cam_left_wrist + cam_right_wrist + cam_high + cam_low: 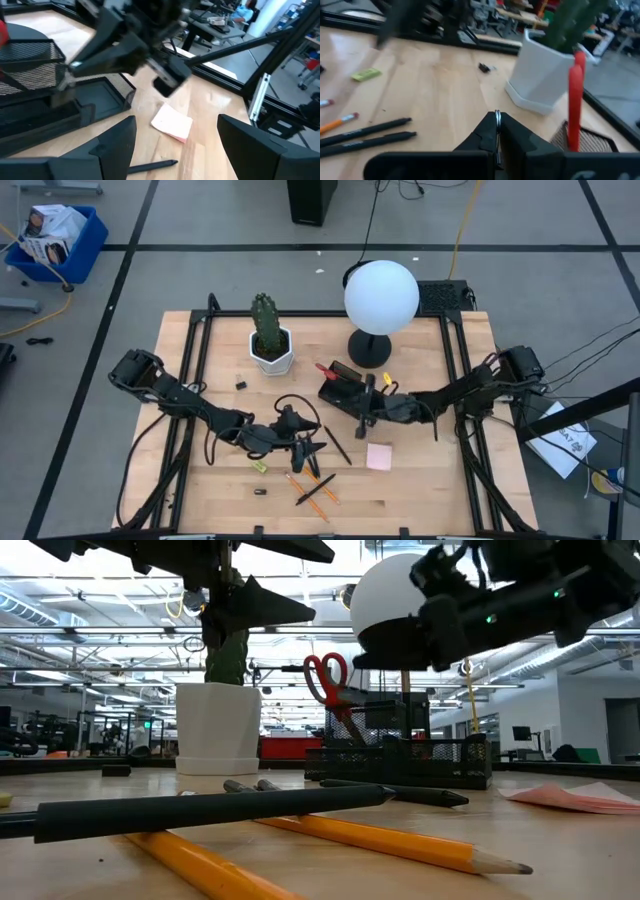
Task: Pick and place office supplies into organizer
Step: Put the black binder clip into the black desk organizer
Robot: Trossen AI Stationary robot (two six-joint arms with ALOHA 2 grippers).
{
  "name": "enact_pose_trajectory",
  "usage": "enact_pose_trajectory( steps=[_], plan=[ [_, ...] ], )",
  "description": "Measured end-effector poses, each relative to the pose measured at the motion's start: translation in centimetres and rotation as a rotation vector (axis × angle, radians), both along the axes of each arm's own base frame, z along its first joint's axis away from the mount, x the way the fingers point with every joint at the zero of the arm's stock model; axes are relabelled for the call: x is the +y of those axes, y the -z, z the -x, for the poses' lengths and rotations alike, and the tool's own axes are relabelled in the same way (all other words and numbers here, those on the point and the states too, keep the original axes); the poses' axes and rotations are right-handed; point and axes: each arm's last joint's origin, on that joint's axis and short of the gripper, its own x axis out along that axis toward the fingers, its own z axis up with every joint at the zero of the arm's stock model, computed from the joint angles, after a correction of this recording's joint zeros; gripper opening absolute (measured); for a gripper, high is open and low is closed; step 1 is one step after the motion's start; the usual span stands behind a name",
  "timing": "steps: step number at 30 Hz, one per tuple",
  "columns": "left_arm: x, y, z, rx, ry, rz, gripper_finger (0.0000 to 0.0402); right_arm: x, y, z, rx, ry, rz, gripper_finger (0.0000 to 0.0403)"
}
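The black mesh organizer (343, 387) stands mid-table with red-handled scissors (325, 680) upright in it. My right gripper (497, 125) hovers over the organizer's right end (368, 400), shut. A thin bright line shows between its fingertips, and I cannot tell whether it is a held thing. My left gripper (175, 145) hangs open above the black pens (332, 442) and orange pencils (315, 495), touching nothing. The pink sticky-note pad (379, 456) lies flat to the right of them. A yellow piece (258, 466) and two tiny black clips (241, 385) (260, 491) lie on the table's left half.
A white hexagonal pot with a cactus (270, 350) stands just left of the organizer. A black lamp with a white globe (381, 298) rises behind it. Black rails (190, 370) run along the table's sides. Bare wood lies toward the near right corner.
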Motion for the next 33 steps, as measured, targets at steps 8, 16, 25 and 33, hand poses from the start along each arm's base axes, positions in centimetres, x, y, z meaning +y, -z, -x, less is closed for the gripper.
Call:
enact_pose_trajectory(
  steps=[8,16,25,33],
  plan=[
    [-0.2,0.0,0.1,0.0,0.009,0.001,0.0285,-1.7,0.3,-0.1,0.024,0.072,-0.038,0.0007],
    [-0.2,0.0,0.1,0.0,0.01,-0.001,0.0285,-1.8,0.6,-0.2,0.035,0.076,-0.037,0.0008],
    [-0.2,0.0,0.1,0.0,0.01,-0.002,0.0285,-1.8,0.8,-0.1,0.056,0.077,-0.029,0.0008],
    [-0.2,0.0,0.1,0.0,0.01,-0.001,0.0285,-1.8,0.9,0.0,0.071,0.078,-0.026,0.0009]
  ],
)
